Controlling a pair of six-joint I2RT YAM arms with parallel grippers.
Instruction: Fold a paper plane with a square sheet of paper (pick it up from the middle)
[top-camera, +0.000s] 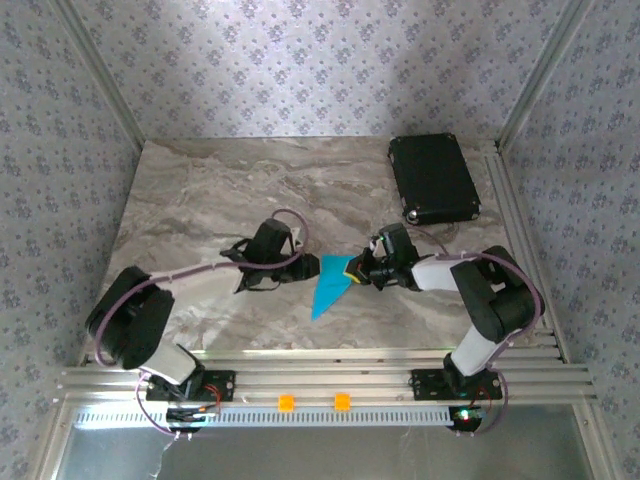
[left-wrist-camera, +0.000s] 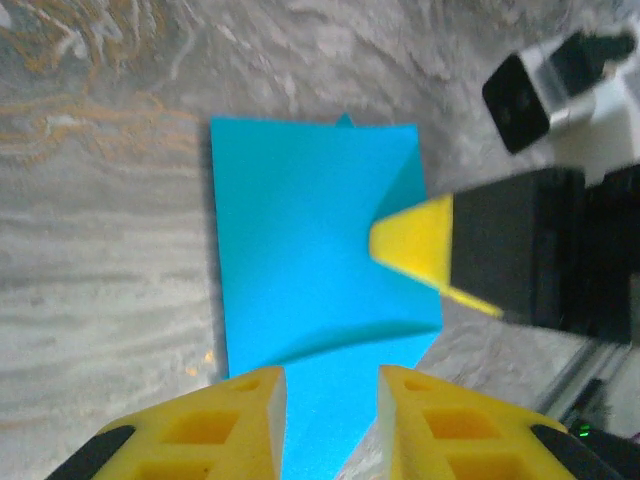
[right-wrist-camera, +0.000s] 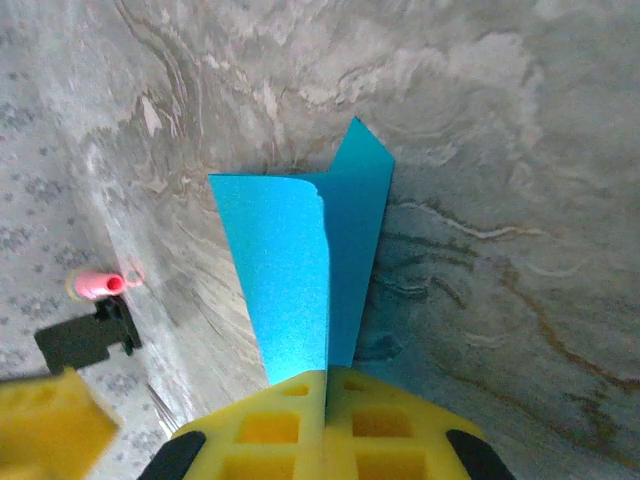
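Cyan paper sheet (top-camera: 328, 284), partly folded, lies near the middle of the marble table (top-camera: 200, 190), between the two grippers. In the overhead view it reads as a narrow triangle. The wide end points toward the far wall and the tip toward the near edge, leaning slightly left, so its long axis runs roughly near to far.

On the left, the left arm reaches in low across the table. The left gripper (top-camera: 305, 268) sits just beside the sheet's left edge, at the wide end. In the left wrist view its yellow fingers (left-wrist-camera: 245, 425) stand apart, with a strip of blue paper showing in the gap between them. They straddle the paper without pinching it.

In the centre, the sheet is seen from the right wrist as two panels meeting along a crease, one brightly lit and one in shade.

On the right, the right gripper (top-camera: 353, 270) comes in from the opposite side. Its jaws are closed on the paper at that crease, and the blue runs straight into the seam between the yellow pads (right-wrist-camera: 270, 425).

Both grippers approach across the long axis at the wide end. The right arm has the hold, and the left is the free one, close enough to take the next crease.

Far right, a black rectangular case (top-camera: 433, 178) lies well apart from the paper.
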